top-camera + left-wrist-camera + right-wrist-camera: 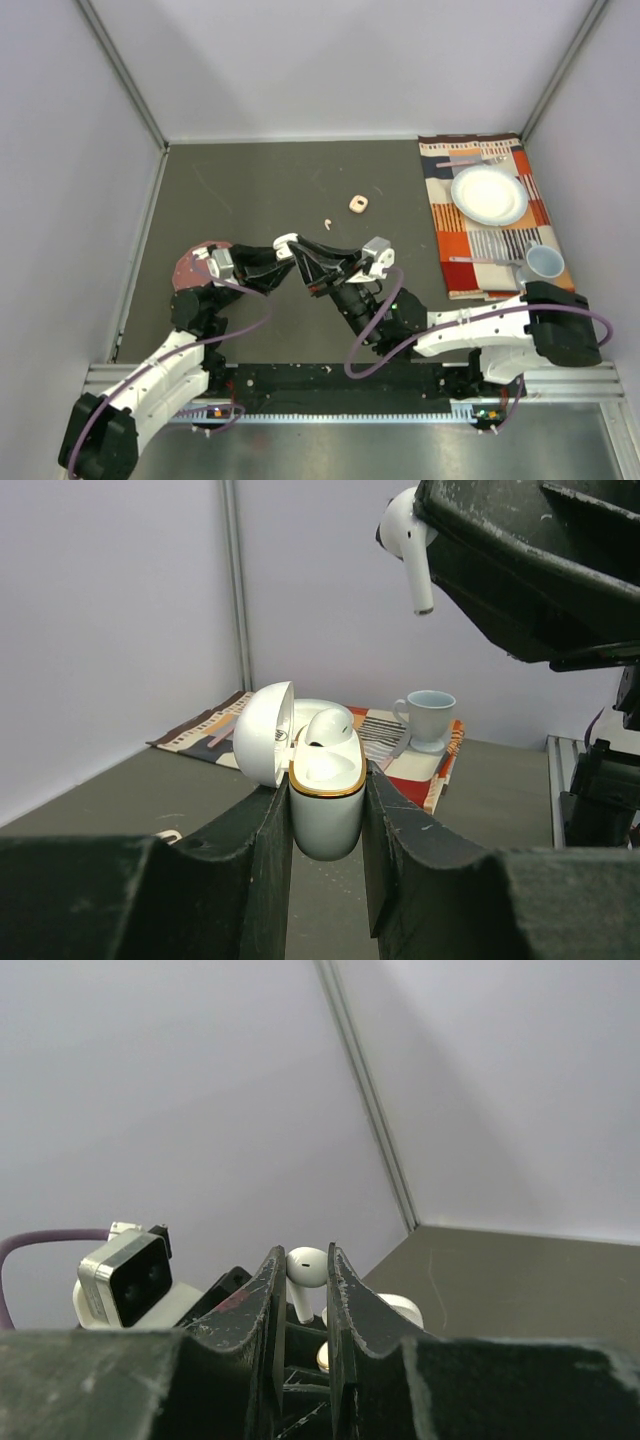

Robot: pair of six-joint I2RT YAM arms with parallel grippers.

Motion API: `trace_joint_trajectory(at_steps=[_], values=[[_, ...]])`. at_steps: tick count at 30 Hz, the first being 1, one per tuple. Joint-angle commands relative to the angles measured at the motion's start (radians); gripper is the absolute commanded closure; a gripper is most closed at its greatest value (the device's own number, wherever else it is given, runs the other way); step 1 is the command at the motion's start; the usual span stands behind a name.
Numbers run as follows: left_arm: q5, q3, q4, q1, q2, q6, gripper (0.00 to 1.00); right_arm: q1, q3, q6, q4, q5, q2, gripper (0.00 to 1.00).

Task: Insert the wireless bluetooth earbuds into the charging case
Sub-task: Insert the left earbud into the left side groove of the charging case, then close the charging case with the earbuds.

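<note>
My left gripper (328, 792) is shut on the white charging case (326, 825), held upright above the table. The case has a gold rim and its lid (263, 732) stands open to the left. One white earbud (328, 730) sits in the case. A second white earbud (307, 1267) is pinched by its head in my shut right gripper (304, 1260), stem down. In the left wrist view this earbud (408, 540) hangs above and right of the case, apart from it. The top view shows both grippers meeting at the case (286, 242). A pale peach earbud (327, 222) lies on the table beyond.
A small peach case (359, 204) lies near the peach earbud. A striped placemat (490, 215) at the right carries a white plate (489, 194), cutlery and a pale blue cup (545, 262). A reddish round object (188, 266) sits under the left arm. Walls enclose the table.
</note>
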Motion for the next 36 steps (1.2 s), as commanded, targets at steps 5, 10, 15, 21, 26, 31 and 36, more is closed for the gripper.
trace_joint_trajectory(at_steps=[5,10,15,21,26,31,36], values=[[-0.041,0.016,0.046,-0.023,-0.015,0.017,1.00,0.012,0.077,0.021,0.088,-0.018,0.070,1.00],[-0.059,0.010,0.054,-0.028,-0.024,0.022,1.00,0.010,0.097,0.036,0.069,-0.013,0.096,1.00],[-0.064,0.007,0.046,-0.029,-0.036,0.032,1.00,0.012,0.098,0.033,0.072,0.011,0.114,1.00],[-0.064,0.007,0.051,-0.031,-0.042,0.028,1.00,0.010,0.117,0.036,0.042,0.027,0.131,1.00],[-0.062,0.009,0.048,-0.031,-0.050,0.026,1.00,0.004,0.126,0.039,0.029,0.031,0.136,1.00],[-0.070,0.012,0.043,-0.031,-0.056,0.022,1.00,-0.005,0.115,0.051,0.023,0.038,0.133,1.00],[-0.076,0.013,0.043,-0.032,-0.056,0.020,1.00,-0.008,0.111,0.059,0.023,0.044,0.136,1.00]])
